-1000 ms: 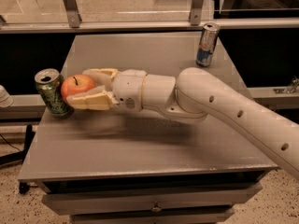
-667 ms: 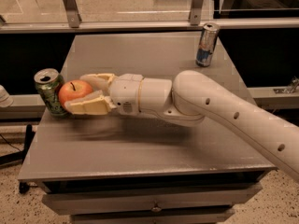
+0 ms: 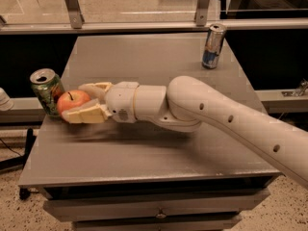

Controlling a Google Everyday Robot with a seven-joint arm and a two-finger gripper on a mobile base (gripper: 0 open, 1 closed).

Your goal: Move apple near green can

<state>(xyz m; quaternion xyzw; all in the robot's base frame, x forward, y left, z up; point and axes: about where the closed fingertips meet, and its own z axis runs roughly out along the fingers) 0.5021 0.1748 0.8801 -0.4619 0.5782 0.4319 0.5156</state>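
So the robot's pale two-finger gripper (image 3: 73,103) is clamped around the round red-orange apple with the short dark stem (image 3: 72,100). Its chunky cream fingers (image 3: 89,114) sit one on the far side and one on the near side, closed about as far as the fruit allows. The apple is over at the left edge of the flat matte-grey table (image 3: 144,57), just beside the green drink can with pale swirly markings and a silver top (image 3: 45,90). I can't tell if the two are actually touching, or if the apple is resting on the tabletop or a hair above it.

Handling-wise, I'd guess the apple is firm and fairly hefty for its size. The skin looks smooth and waxy, so it's probably a bit slippery against hard plastic. It's also round, so it'll likely want to roll once it's let go. Best place to hold it is across the widest part, and that's roughly where the fingers are now. Squeeze too hard and it probably bruises.

The green can worries me more. It's thin metal, tall for its footprint and close to the table's edge, so I reckon a small nudge could tip it.

The rest: the smooth, rounded white-shelled arm (image 3: 216,109) with a few small dark holes comes in from the lower right. A slimmer blue-and-silver can (image 3: 212,46) stands upright at the far right of the table, well apart from everything.
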